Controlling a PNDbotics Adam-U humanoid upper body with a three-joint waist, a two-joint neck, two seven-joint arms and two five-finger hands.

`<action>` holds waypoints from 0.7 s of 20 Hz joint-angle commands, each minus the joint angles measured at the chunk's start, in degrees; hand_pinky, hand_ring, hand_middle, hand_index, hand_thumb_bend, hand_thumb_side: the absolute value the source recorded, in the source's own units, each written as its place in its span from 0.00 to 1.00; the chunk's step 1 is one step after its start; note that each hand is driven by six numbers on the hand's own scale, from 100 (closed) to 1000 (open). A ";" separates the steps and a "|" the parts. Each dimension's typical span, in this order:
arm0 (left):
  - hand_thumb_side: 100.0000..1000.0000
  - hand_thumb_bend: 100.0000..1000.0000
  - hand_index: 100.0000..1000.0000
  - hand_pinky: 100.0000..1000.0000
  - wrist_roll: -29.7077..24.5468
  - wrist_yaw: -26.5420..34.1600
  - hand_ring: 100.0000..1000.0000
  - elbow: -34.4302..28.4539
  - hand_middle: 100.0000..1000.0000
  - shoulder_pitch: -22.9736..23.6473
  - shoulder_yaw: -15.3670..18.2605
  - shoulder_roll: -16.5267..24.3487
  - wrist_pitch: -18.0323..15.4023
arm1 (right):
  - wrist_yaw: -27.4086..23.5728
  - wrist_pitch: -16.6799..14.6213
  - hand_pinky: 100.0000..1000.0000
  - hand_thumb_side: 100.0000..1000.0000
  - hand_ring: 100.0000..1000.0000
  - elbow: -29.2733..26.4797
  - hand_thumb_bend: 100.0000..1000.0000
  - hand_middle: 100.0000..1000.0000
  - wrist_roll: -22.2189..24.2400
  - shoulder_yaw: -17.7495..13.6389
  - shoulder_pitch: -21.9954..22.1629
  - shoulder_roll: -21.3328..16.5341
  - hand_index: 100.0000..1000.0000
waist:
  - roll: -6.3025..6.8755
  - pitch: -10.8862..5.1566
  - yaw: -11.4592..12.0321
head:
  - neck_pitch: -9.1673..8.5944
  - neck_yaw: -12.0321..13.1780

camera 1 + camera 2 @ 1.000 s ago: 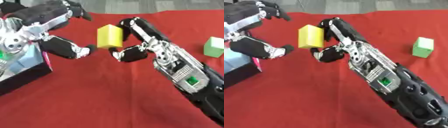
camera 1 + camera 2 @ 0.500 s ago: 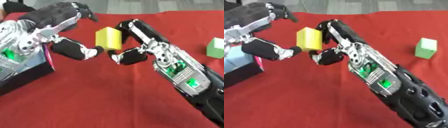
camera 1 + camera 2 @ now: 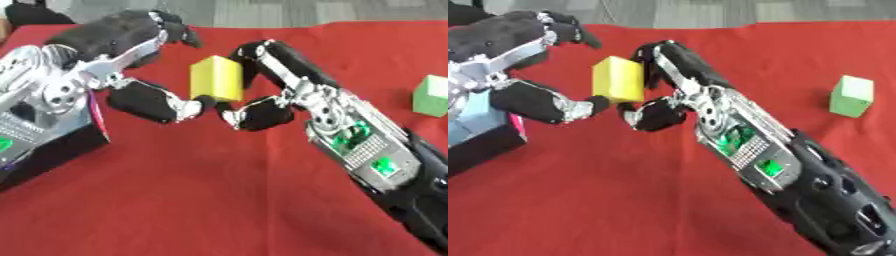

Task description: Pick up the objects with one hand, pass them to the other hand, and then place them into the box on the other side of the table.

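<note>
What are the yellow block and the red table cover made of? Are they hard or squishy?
The yellow block looks like foam or matte plastic: flat faces, no shine, slightly soft edges. I cannot tell which, so it may be squishy or hard. The red table cover looks like soft cloth, dull with a slightly fuzzy surface.
</note>
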 commanded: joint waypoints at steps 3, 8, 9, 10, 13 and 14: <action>0.60 0.43 0.85 0.79 -1.44 -1.15 0.83 -0.72 0.77 -0.91 0.10 0.39 -0.30 | -0.13 0.15 0.81 0.00 0.53 -1.69 0.00 0.42 0.33 -0.38 -1.24 0.08 0.45 | 0.20 -2.02 -0.02 | 0.51 0.11; 0.59 0.43 0.85 0.78 -2.15 -2.32 0.82 -0.72 0.77 -0.89 -0.01 0.13 -0.35 | -0.74 0.49 0.81 0.00 0.52 -2.24 0.00 0.41 0.33 -0.40 -1.25 -0.01 0.45 | 0.07 -2.02 -0.09 | 0.50 0.21; 0.58 0.42 0.85 0.78 -2.14 -2.50 0.82 -0.71 0.77 -0.87 -0.02 0.06 -0.29 | -0.86 0.58 0.81 0.00 0.52 -2.37 0.00 0.41 0.35 -0.41 -1.24 -0.03 0.44 | 0.05 -2.01 -0.10 | 0.48 0.25; 0.57 0.41 0.85 0.78 -2.08 -2.61 0.82 -0.71 0.76 -0.87 -0.03 0.00 -0.24 | -1.01 0.71 0.81 0.00 0.52 -2.50 0.00 0.41 0.39 -0.42 -1.23 -0.04 0.44 | 0.03 -2.00 -0.12 | 0.45 0.28; 0.51 0.35 0.84 0.78 -1.43 -2.60 0.81 -0.71 0.75 -0.89 -0.06 -0.23 -0.05 | -1.58 1.15 0.80 0.00 0.51 -2.83 0.00 0.41 0.53 -0.44 -1.20 -0.07 0.44 | 0.00 -1.97 -0.13 | 0.39 0.34; 0.45 0.27 0.83 0.77 -0.94 -2.43 0.81 -0.71 0.74 -0.87 -0.01 -0.31 0.17 | -1.73 1.25 0.80 0.00 0.51 -2.96 0.00 0.41 0.54 -0.45 -1.14 -0.19 0.44 | -0.01 -1.96 -0.14 | 0.39 0.34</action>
